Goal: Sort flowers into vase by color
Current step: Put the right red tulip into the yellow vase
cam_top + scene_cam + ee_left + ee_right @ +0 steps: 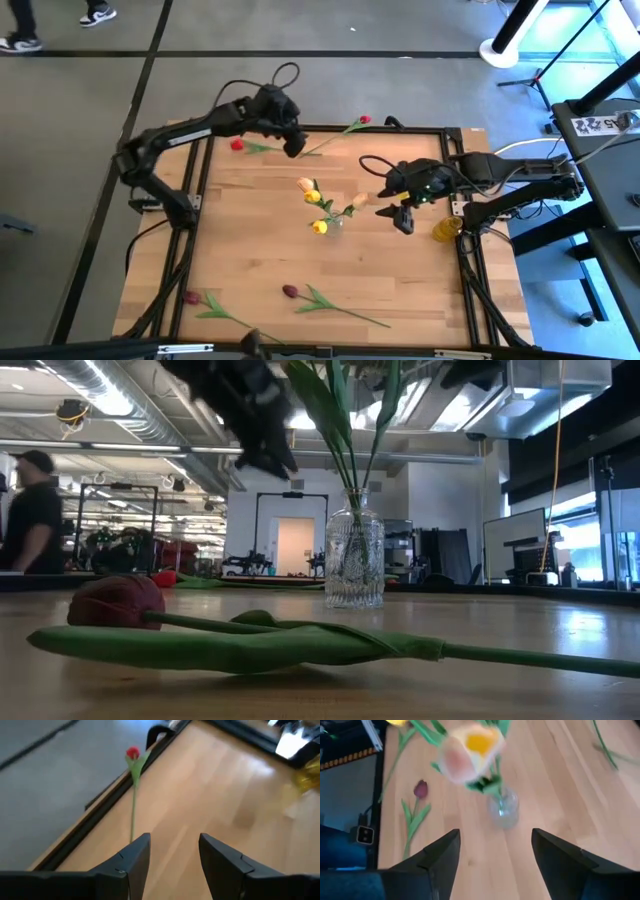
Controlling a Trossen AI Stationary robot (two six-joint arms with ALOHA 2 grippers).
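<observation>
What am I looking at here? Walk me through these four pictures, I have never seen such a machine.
Two dark robot arms work at a wooden table. One picture looks straight down, one looks level across the tabletop, and two come from cameras on the arms' wrists.

In the middle stands a small glass vase holding yellow and peach tulips. Loose flowers lie around it: two red tulips at the far edge and two maroon tulips near the front.

The left hand is at the far edge, open, looking toward a red tulip on the table's rim. The right hand is beside the vase, also open. Neither holds anything.
</observation>
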